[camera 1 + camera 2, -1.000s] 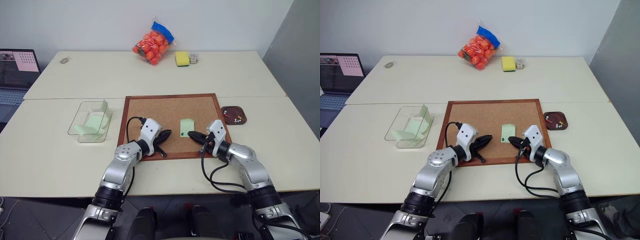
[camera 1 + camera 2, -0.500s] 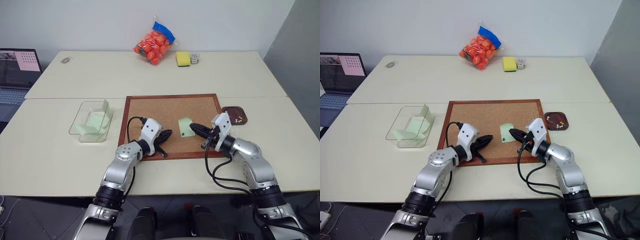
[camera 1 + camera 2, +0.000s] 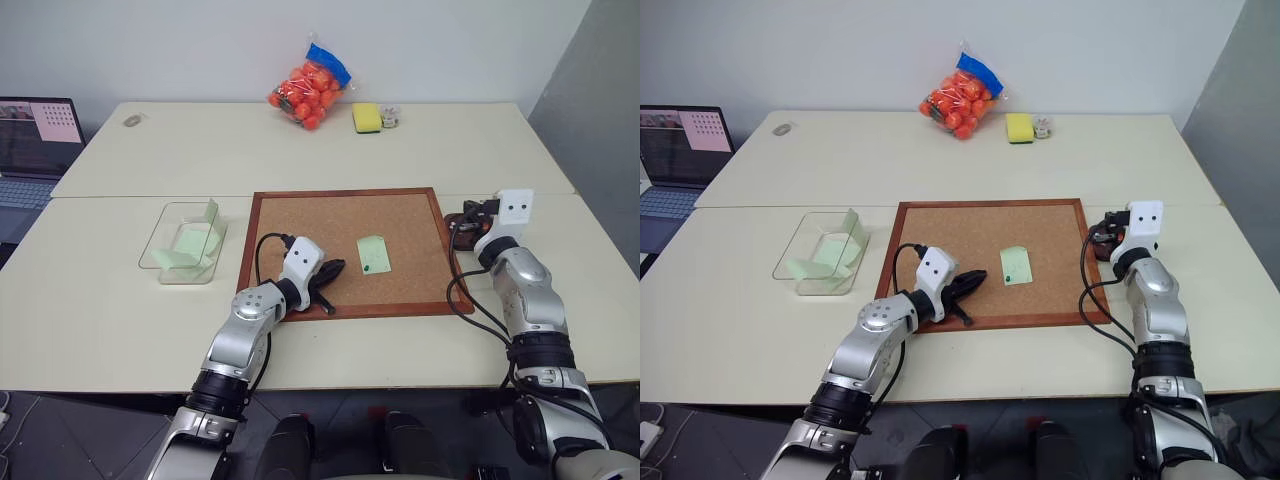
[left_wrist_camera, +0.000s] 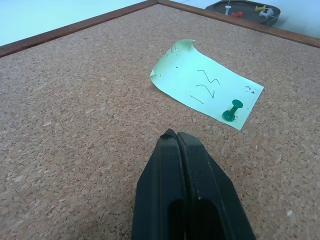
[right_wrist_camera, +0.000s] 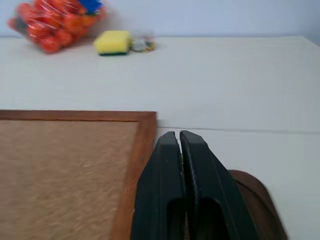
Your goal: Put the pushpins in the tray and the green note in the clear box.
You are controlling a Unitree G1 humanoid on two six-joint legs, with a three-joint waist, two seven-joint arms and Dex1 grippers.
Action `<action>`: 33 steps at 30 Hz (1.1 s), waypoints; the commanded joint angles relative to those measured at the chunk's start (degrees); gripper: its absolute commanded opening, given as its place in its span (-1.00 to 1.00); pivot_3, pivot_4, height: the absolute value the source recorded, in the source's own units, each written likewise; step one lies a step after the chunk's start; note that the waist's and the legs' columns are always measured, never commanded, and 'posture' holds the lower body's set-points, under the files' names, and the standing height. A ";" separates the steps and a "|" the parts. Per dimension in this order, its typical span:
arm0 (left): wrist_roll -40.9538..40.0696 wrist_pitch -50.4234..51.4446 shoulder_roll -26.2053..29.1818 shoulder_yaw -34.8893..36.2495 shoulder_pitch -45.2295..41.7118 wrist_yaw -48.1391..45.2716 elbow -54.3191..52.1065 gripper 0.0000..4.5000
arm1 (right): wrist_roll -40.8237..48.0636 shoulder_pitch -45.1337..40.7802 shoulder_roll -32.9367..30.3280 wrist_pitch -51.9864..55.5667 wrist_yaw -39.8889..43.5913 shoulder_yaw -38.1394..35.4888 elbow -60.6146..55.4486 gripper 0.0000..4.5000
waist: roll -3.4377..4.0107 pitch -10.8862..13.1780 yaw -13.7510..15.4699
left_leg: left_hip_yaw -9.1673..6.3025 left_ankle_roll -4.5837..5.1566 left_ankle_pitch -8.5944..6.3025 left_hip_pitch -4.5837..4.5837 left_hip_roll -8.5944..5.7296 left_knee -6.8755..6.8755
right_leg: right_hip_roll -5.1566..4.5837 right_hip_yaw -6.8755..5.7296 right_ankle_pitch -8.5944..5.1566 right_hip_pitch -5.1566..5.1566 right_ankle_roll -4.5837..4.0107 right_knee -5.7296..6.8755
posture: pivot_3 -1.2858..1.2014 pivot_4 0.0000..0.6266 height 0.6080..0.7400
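The green note (image 3: pixel 373 254) lies on the cork board (image 3: pixel 300 225), with a green pushpin (image 4: pixel 231 110) stuck in its near corner. My left gripper (image 3: pixel 338 267) rests shut on the board to the left of the note, holding nothing. My right gripper (image 3: pixel 468 213) is shut and hovers over the tray (image 5: pixel 257 192), just past the board's right edge, hiding most of it. Several pushpins (image 4: pixel 248 11) with white, red and yellow heads lie in the tray (image 4: pixel 220 6). The clear box (image 3: pixel 150 255) stands left of the board with pale green slips inside.
At the far edge of the table are a bag of orange balls (image 3: pixel 305 90), a yellow sponge (image 3: pixel 365 117) and a small jar (image 3: pixel 389 116). A laptop (image 3: pixel 30 140) sits at the far left. Bare tabletop lies around the board.
My right gripper has swung from beside the note on the cork board, rightward and away, to above the tray. The left arm has stayed put, but the note has turned slightly.
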 commanded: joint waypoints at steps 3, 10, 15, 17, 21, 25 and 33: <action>0.09 0.93 -0.18 -1.27 1.12 -0.34 0.59 -1.00 | -1.20 -1.85 -1.30 -1.76 -1.24 -0.24 2.98 -0.99 | 0.00 0.00 -0.01 | 0.02 0.00 0.00 0.00 0.01 0.00 | 0.00 0.01 0.00 -0.01 0.00 0.00 | 0.03 -0.52 1.00; 0.04 1.24 0.04 -1.15 1.72 0.01 -0.18 -1.00 | -2.18 -2.36 -1.37 -2.36 -2.26 -0.14 5.12 -0.36 | 0.00 0.00 -0.08 | 0.04 0.00 0.00 0.01 0.01 0.00 | 0.01 0.04 0.00 -0.01 0.00 0.01 | 0.03 -0.52 1.00; 0.03 1.35 0.11 -1.15 1.77 0.11 -0.30 -1.00 | -2.55 -2.68 -1.32 -2.90 -2.36 -0.29 5.87 0.08 | 0.00 0.00 -0.11 | 0.05 0.00 0.00 0.01 0.02 -0.01 | 0.01 0.04 0.00 -0.01 0.00 0.00 | 0.03 -0.52 1.00; 0.03 1.43 0.16 -1.16 1.81 0.10 -0.43 -1.00 | -2.71 -2.65 -1.40 -3.08 -2.47 -0.25 6.03 0.25 | 0.00 0.00 -0.11 | 0.05 0.00 0.00 0.01 0.02 -0.01 | 0.01 0.04 0.00 -0.01 0.00 0.00 | 0.03 -0.52 1.00; 0.00 1.47 0.21 -1.16 1.78 0.00 -0.46 -1.00 | -2.67 -2.44 -1.35 -3.06 -2.63 -0.29 5.96 0.64 | 0.00 0.00 -0.14 | 0.06 0.00 0.00 0.01 0.02 -0.01 | 0.01 0.04 0.00 -0.01 0.00 0.00 | 0.03 -0.52 1.00; -0.02 1.49 0.11 -1.22 1.52 -0.06 -0.25 -1.00 | -1.86 -2.22 -1.06 -1.98 -2.46 -0.69 5.68 0.99 | 0.00 0.00 -0.16 | 0.06 0.00 0.00 0.01 0.02 -0.01 | 0.01 0.05 0.00 -0.01 0.00 0.00 | 0.03 -0.52 1.00; -0.02 1.54 0.09 -1.34 1.64 -0.12 -0.43 -1.00 | -1.70 -2.36 -1.17 -2.23 -2.23 -0.67 5.38 0.99 | 0.00 0.00 -0.16 | 0.06 0.00 0.00 0.01 0.02 -0.01 | 0.01 0.05 0.00 -0.01 0.00 0.00 | 0.03 -0.52 1.00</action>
